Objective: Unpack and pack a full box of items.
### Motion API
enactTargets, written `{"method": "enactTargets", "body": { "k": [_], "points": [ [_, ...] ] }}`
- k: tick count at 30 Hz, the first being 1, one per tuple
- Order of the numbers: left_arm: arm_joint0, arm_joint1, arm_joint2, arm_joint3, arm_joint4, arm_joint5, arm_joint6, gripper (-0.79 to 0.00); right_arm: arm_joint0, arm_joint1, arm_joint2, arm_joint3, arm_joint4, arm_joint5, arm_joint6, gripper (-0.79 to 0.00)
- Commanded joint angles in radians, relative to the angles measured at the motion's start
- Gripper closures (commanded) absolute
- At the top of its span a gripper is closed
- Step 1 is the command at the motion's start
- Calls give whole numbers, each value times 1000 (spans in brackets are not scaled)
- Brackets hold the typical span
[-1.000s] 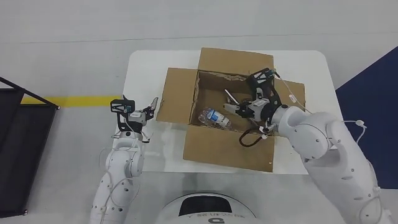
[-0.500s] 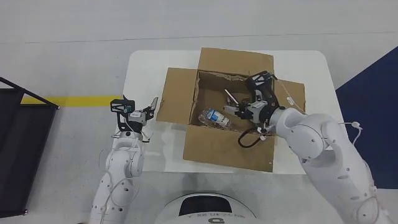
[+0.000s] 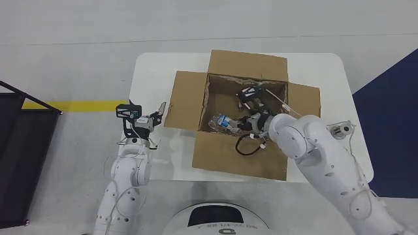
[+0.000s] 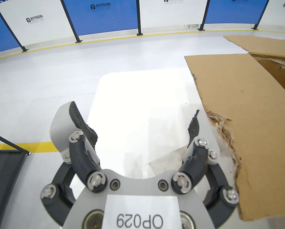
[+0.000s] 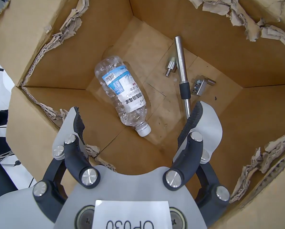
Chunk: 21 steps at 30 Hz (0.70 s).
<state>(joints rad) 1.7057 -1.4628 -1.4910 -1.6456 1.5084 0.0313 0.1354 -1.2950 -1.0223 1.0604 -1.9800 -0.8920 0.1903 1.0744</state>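
Right gripper (image 5: 137, 110): fingers spread wide and holding nothing, poised inside the open top of the cardboard box (image 5: 61, 55).
Water bottle (image 5: 122, 96): lying on its side on the box floor, directly below the gap between the right gripper's fingers, with its capped end nearest the gripper. It is not touched.
Metal rod (image 5: 181, 72): flat on the box floor beside the bottle, one end passing behind one of the right gripper's fingertips.
Small parts: a threaded stud (image 5: 170, 65) and a metal bracket (image 5: 200, 85) lie either side of the rod, farther from the gripper than the bottle's cap.
Left gripper (image 4: 134, 110): fingers apart and empty, held over the white table (image 4: 137, 91), with the box's outer flap (image 4: 240, 108) just beside it.
Change: over the last second the right gripper has mainly come down and turned a little, with hardly any sideways movement. The left arm has kept its place.
Meaning: the gripper now looks lined up on the bottle, so this is probably the next item to be lifted out. The rest of the descent and the closing are not yet done.
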Motion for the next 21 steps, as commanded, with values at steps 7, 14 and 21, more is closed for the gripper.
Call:
{"method": "enactTargets", "body": {
  "k": [7, 14, 21],
  "points": [
    [0, 0, 0, 0, 0, 0, 0, -785, 68, -18, -86, 71, -121, 35, 57, -785],
    [0, 0, 0, 0, 0, 0, 0, -785, 138, -41, -146, 150, -156, 32, 92, -520],
    [0, 0, 0, 0, 0, 0, 0, -785, 276, -81, -215, 378, -175, 37, 130, -391]
  ]
}}
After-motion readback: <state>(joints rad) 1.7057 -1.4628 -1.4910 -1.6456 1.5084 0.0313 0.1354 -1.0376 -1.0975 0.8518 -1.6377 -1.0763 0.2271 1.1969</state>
